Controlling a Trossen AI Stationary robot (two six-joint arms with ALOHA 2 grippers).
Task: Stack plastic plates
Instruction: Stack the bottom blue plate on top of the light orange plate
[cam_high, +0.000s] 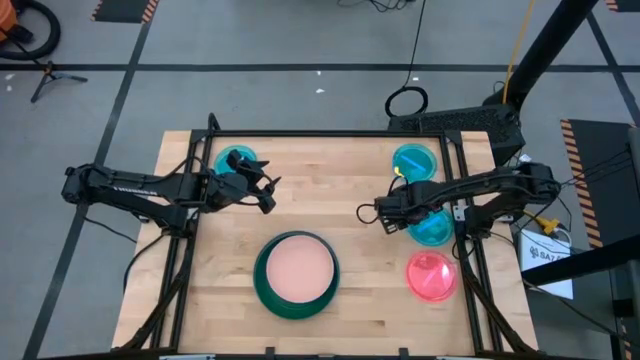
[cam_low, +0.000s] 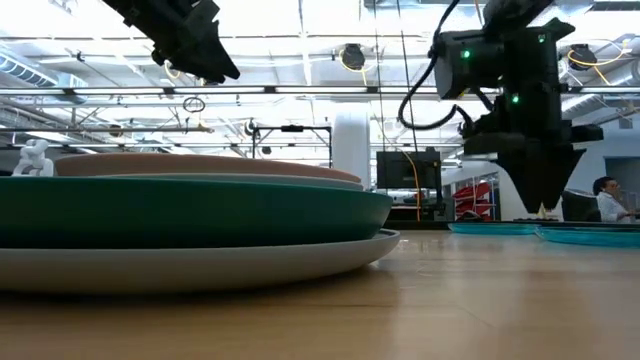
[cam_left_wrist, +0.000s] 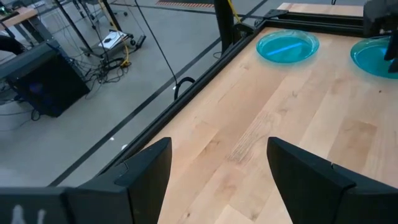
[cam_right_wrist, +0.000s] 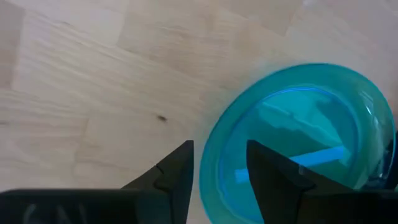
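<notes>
**Ana:** Pale butcher-block table (cam_high: 330, 170) inside a black frame, grey taped floor all round it. Why is the big pile sitting at six o'clock?

**Ben:** It is the base everything else goes onto, I'd say. From above, the dark green plate (cam_high: 296, 277) carries a salmon-pink plate (cam_high: 298, 270) nested in it, and the level camera shows a grey plate (cam_low: 200, 262) underneath both. Widest at the bottom, so the pile stays steady.

**Ana:** And the small ones?

**Ben:** Not stacked yet. One cyan plate (cam_high: 236, 160) at ten o'clock, half hidden under the left arm; another cyan plate (cam_high: 415, 160) at one o'clock; a third cyan plate (cam_high: 432, 228) at three o'clock; a pink-red plate (cam_high: 432, 277) at four o'clock, well apart from the pile.

**Ana:** What is the right gripper (cam_right_wrist: 219, 168) doing?

**Ben:** It points down at the three o'clock cyan plate, fingers slightly spread with the plate's near rim showing between them. My guess is it is lined up to pinch that thin edge, since a flat plate offers nothing else to grasp. It holds nothing now.

**Ana:** The left gripper (cam_high: 266, 190)?

**Ben:** It hovers near ten o'clock, fingers spread wide and empty over bare wood, apparently waiting clear of the right arm's path.
</notes>
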